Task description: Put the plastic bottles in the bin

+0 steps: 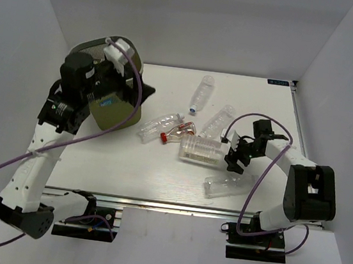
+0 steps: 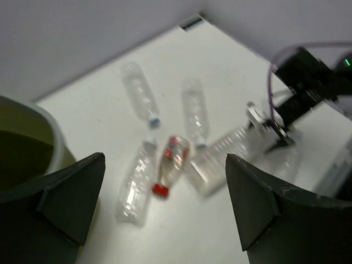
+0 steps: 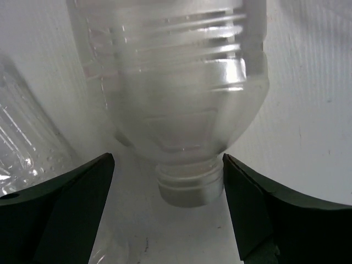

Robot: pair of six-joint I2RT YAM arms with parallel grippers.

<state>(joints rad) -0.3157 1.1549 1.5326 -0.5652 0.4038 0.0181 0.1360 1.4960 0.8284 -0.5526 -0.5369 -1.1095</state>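
The olive-green mesh bin (image 1: 115, 117) stands at the back left, and my left gripper (image 1: 135, 75) hangs open over its rim. In the left wrist view that gripper (image 2: 165, 160) holds nothing, with the bin (image 2: 50, 135) at its left. Several clear plastic bottles lie on the table: a blue-capped one (image 1: 201, 92), a white-capped one (image 1: 158, 125), a red-capped one (image 1: 180, 130), another (image 1: 217, 121), a larger one (image 1: 202, 150) and one near the front (image 1: 228, 185). My right gripper (image 1: 233, 156) is open with its fingers on either side of the larger bottle's white cap (image 3: 190, 187).
White walls close in the table at the back and on both sides. A metal rail (image 1: 174, 206) runs along the front edge. The purple cable (image 1: 258, 171) of the right arm loops above the front bottle.
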